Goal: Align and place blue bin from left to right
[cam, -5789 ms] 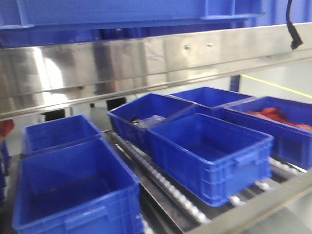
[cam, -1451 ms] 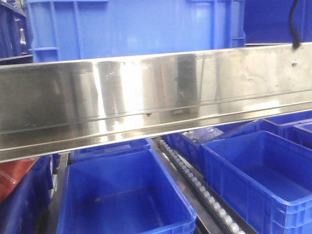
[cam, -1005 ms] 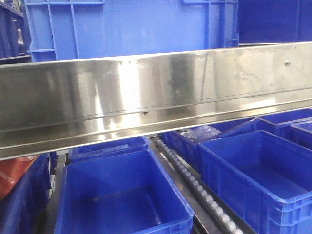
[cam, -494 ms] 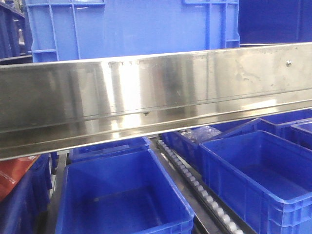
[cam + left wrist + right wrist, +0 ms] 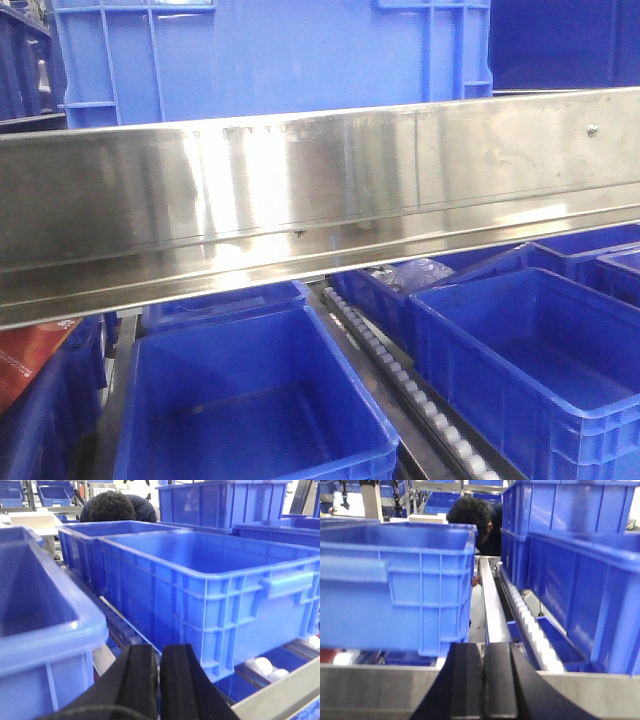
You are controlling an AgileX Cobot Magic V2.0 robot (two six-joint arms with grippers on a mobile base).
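1. Resting low before the blue bin (image 5: 210, 595), the left gripper (image 5: 159, 680) has jaws pressed together, holding nothing.
2. Right gripper (image 5: 483, 680): jaws likewise closed and empty, beside the bin's ribbed wall (image 5: 395, 585).
3. Bin sits on the upper shelf rollers (image 5: 262, 666).
4. Front view alone shows the lower bins (image 5: 250, 410); wrist views show a person's head (image 5: 470, 512).

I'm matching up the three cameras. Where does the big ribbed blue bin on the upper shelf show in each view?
Front view: the blue bin fills the top centre, just above the steel rail.
Left wrist: it appears centre-right, with the rail at the bottom right.
Right wrist: it fills the left half, with the rail along the bottom.
Shared landmark: the steel rail in front of it.
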